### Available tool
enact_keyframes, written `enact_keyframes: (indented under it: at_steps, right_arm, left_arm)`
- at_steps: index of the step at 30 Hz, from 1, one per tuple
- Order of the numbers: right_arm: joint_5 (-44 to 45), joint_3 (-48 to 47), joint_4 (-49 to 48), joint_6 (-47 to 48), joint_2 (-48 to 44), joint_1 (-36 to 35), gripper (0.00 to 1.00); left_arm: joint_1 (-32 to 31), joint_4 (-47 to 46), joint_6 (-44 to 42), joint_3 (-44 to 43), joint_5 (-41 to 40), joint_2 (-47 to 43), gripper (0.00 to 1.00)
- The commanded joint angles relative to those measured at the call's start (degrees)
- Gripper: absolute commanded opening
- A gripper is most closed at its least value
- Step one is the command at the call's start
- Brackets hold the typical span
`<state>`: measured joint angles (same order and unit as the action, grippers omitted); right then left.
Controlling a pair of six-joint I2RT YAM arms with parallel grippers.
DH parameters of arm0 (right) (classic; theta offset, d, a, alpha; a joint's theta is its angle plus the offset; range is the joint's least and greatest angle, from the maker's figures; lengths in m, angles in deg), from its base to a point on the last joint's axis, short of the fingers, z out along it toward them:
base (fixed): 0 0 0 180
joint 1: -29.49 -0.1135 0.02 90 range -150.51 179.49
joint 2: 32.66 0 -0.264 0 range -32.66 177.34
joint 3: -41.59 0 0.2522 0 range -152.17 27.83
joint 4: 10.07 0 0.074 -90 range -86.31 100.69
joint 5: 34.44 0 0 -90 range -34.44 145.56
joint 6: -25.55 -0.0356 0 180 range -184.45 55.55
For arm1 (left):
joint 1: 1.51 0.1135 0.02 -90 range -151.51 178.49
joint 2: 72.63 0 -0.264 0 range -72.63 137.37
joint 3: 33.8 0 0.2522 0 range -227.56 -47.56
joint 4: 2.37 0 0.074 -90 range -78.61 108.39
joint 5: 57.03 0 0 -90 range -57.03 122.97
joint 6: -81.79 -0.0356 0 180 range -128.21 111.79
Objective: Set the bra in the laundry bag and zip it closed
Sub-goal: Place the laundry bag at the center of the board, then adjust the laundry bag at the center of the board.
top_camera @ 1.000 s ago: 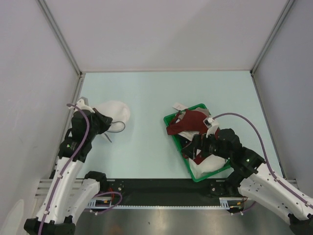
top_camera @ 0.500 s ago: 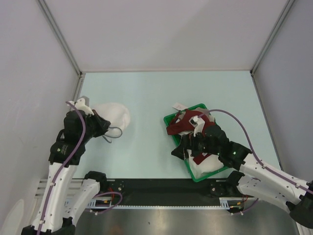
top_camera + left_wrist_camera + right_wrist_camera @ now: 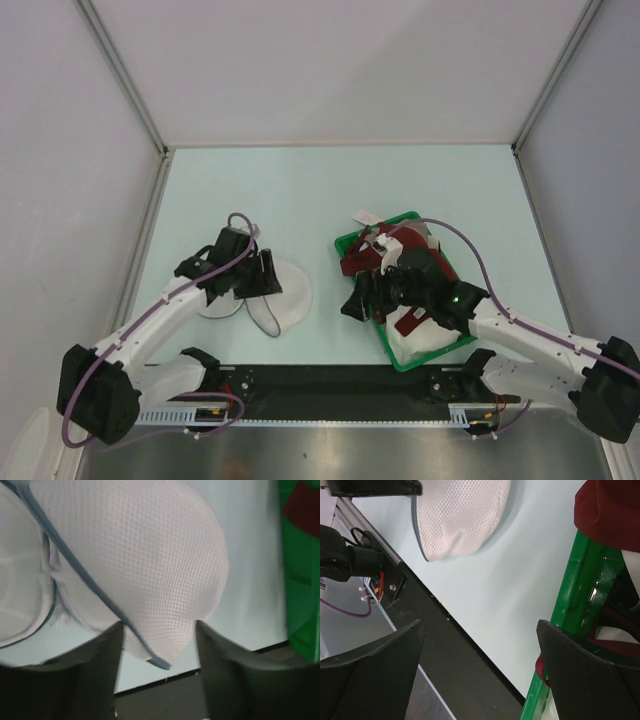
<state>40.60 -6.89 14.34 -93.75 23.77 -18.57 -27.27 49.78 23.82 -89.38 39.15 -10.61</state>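
While the bag [image 3: 270, 295] has been dragged from the worktop's [image 3: 330, 190] far left toward lower centre, the left gripper [image 3: 157, 630] straddles its rim, spread. The right gripper [image 3: 362, 300] hovers released; the bra [image 3: 385, 250] remains in the basket [image 3: 352, 243], so loading is nearer.

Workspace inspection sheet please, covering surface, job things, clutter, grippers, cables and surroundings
Surface: pale green table, bare at the far end.
Job's things: laundry bag open on the table near the left arm; bra lies in the green basket.
Clutter: white garment and dark garments in the basket.
Grippers: left gripper open, straddling a bag dome; right gripper open over the basket's left rim, holding nothing.
Cables: purple cable along each arm.
Surroundings: grey walls, black front rail.
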Motion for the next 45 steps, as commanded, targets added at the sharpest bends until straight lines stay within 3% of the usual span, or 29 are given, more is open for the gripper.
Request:
enact_keyframes:
  at_steps: [1,5,8,9,12,17,22,27,30,33,34,36,37,42,45]
  right_arm:
    - [0.4,-3.7,-4.9,0.7,3.8,-0.2,1.0]
    - [2.3,-9.1,-5.7,1.6,10.3,-0.8,1.0]
    - [6.9,-13.5,-5.7,1.9,17.6,-3.0,1.0]
    - [8.3,-16.6,-6.3,1.8,19.6,-3.6,0.98]
    - [13.4,-23.4,-6.5,1.3,28.7,-6.3,0.93]
    - [19.0,-34.3,-7.0,3.0,42.4,-12.4,0.8]
    - [19.3,-43.3,-4.6,4.2,50.4,-16.4,0.79]
    - [21.2,-46.3,-3.2,4.9,54.9,-17.8,0.78]
    - [21.4,-47.5,-2.5,5.4,57.0,-18.2,0.72]
    - [22.4,-49.0,-0.6,5.3,58.4,-18.3,0.6]
    - [23.6,-49.3,-0.2,5.4,58.7,-18.3,0.5]
    - [24.4,-49.2,0.1,5.7,58.6,-18.3,0.42]
    - [25.4,-49.3,0.2,5.7,58.4,-18.2,0.33]
    - [26.5,-50.2,2.9,5.4,55.7,-17.9,0.05]
    - [26.8,-50.4,4.9,3.8,52.2,-17.8,0.02]
  left_arm:
    - [0.0,-6.9,3.3,0.4,-2.5,-8.2,0.75]
    - [0.8,-3.9,5.6,-1.3,-11.7,-14.0,0.76]
    - [4.7,-0.3,10.3,-0.2,-14.6,-15.8,0.57]
    - [9.1,-0.5,10.9,0.7,-12.6,-17.2,0.44]
    - [18.9,-2.1,13.3,4.8,-6.1,-18.6,0.29]
    - [28.4,-7.3,13.1,11.3,6.4,-15.4,0.16]
    - [29.3,-13.0,10.5,14.8,15.2,-9.9,0.14]
    - [29.4,-16.9,11.0,17.4,17.0,-8.8,0.15]
    - [29.4,-19.1,12.4,19.1,18.9,-8.5,0.15]
    - [29.4,-19.6,12.6,19.5,19.3,-8.8,0.15]
    - [29.3,-19.6,12.5,19.3,19.5,-9.0,0.15]
    - [29.3,-19.5,12.6,19.2,20.6,-9.5,0.16]
    - [29.3,-19.5,12.7,19.2,21.1,-9.9,0.17]
    - [29.2,-19.6,13.6,19.3,24.8,-11.0,0.21]
    - [28.7,-19.6,14.8,19.6,26.4,-12.4,0.23]
